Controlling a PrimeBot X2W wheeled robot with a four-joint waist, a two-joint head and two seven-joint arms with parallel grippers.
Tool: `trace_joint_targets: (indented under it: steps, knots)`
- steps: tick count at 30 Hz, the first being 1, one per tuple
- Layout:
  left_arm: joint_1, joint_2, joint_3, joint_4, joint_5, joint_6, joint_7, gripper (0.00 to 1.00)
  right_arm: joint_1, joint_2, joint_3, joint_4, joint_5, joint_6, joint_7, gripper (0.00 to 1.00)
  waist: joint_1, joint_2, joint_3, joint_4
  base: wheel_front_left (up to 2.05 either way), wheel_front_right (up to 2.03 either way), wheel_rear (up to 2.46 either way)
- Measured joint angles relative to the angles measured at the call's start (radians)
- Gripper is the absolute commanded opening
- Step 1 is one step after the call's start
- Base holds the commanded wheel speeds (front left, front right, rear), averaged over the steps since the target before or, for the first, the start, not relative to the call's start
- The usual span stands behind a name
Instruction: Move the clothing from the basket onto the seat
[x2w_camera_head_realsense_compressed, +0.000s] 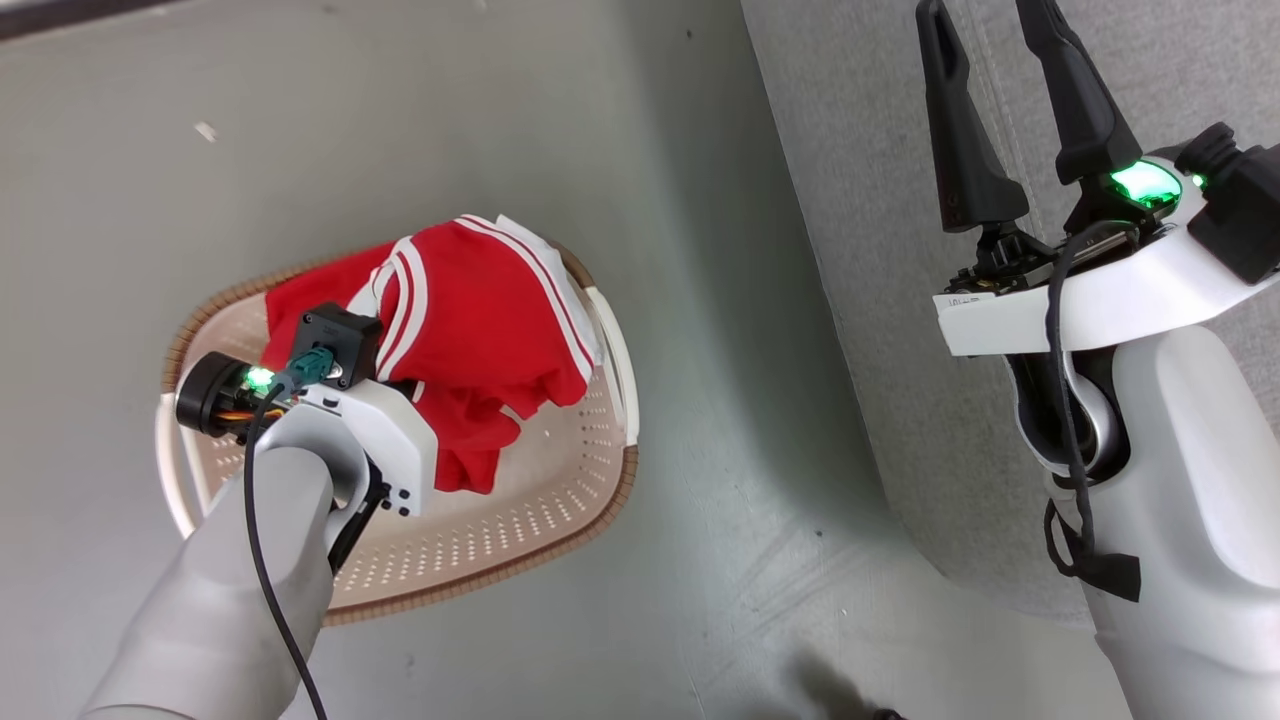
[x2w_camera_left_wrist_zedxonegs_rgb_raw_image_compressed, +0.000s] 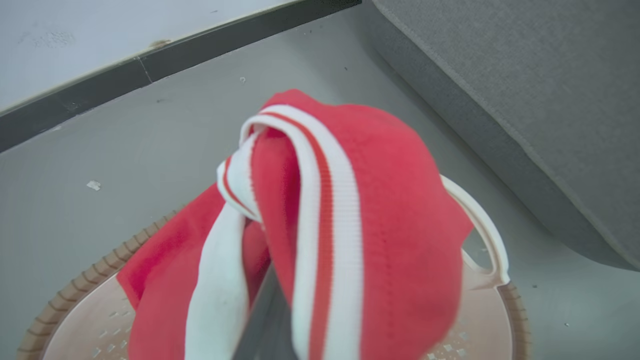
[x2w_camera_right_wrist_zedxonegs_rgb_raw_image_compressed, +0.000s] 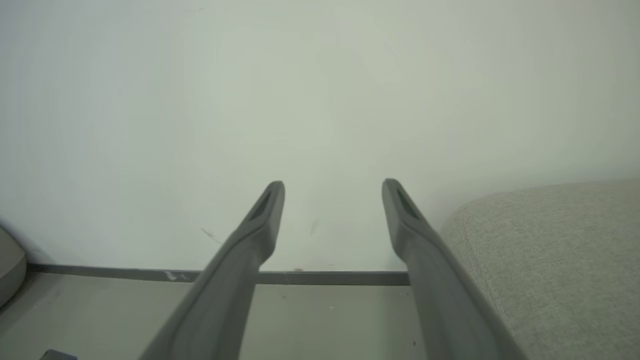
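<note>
The red clothing (x2w_camera_head_realsense_compressed: 480, 310) with white stripes is bunched up above the cream basket (x2w_camera_head_realsense_compressed: 590, 490), and its lower folds hang down into the basket. My left gripper (x2w_camera_left_wrist_zedxonegs_rgb_raw_image_compressed: 270, 315) is shut on the clothing (x2w_camera_left_wrist_zedxonegs_rgb_raw_image_compressed: 390, 225), which drapes over the fingers and partly hides them. In the left wrist view, the basket's white handle (x2w_camera_left_wrist_zedxonegs_rgb_raw_image_compressed: 487, 235) shows beside the cloth. The grey seat (x2w_camera_head_realsense_compressed: 900, 300) lies to the right of the basket. My right gripper (x2w_camera_head_realsense_compressed: 980, 20) stands open with nothing between its fingers, over the seat's edge, and in its own view it (x2w_camera_right_wrist_zedxonegs_rgb_raw_image_compressed: 333, 187) points at a pale wall.
The basket sits on a grey floor (x2w_camera_head_realsense_compressed: 700, 200). A dark baseboard (x2w_camera_left_wrist_zedxonegs_rgb_raw_image_compressed: 125, 75) runs along the wall beyond the basket. The seat (x2w_camera_left_wrist_zedxonegs_rgb_raw_image_compressed: 525, 100) has a rounded edge close to the basket's right handle. The seat's corner (x2w_camera_right_wrist_zedxonegs_rgb_raw_image_compressed: 550, 250) lies right of my right fingers.
</note>
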Motion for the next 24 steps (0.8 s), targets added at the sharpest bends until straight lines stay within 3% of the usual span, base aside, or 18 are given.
trace_joint_targets:
  steps: [24]
  knots:
    - [0.125, 0.009, 0.045, -0.264, -0.168, 0.000, -0.007, 0.00, 0.114, -0.001, -0.011, 0.085, -0.040, 0.000, 0.000, 1.00, 0.0000, 0.0000, -0.250, 0.096, 0.00, 0.00, 0.00]
